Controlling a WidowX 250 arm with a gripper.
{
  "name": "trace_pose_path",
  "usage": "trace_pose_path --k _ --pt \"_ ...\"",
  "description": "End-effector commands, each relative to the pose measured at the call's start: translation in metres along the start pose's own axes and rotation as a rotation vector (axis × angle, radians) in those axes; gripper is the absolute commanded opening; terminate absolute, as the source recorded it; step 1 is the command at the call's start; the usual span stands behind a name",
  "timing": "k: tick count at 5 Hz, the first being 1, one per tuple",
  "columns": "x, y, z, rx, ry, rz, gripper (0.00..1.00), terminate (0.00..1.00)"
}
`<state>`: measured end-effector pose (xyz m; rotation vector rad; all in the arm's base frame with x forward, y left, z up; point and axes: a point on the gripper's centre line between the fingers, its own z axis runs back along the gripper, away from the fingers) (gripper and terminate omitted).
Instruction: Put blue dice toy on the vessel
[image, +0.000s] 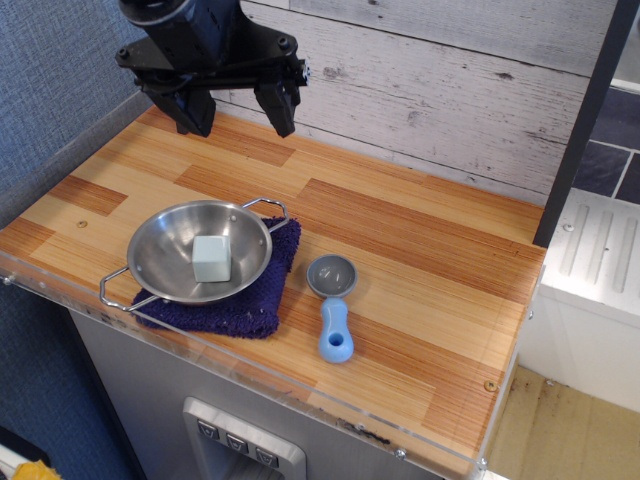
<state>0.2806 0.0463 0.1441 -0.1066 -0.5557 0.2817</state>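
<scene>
The blue dice toy (211, 259), a small pale grey-blue cube, lies inside the vessel (158, 240), a shiny steel bowl with two wire loop handles at the front left of the counter. The bowl rests on a dark blue cloth (255, 310). My black gripper (237, 110) hangs open and empty well above the counter, behind the bowl, near the plank wall. Its two fingers (281, 106) point down and stand wide apart.
A grey scoop with a blue handle (334, 305) lies right of the cloth. A clear acrylic lip (300, 395) runs along the counter's front edge. A white plank wall (450, 90) stands behind, and a dark post (585, 120) at the right.
</scene>
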Motion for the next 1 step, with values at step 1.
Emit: trace_pose_path --k 1 --pt "0.0055 -0.0024 0.0131 -0.004 -0.038 -0.008 1.00 1.00"
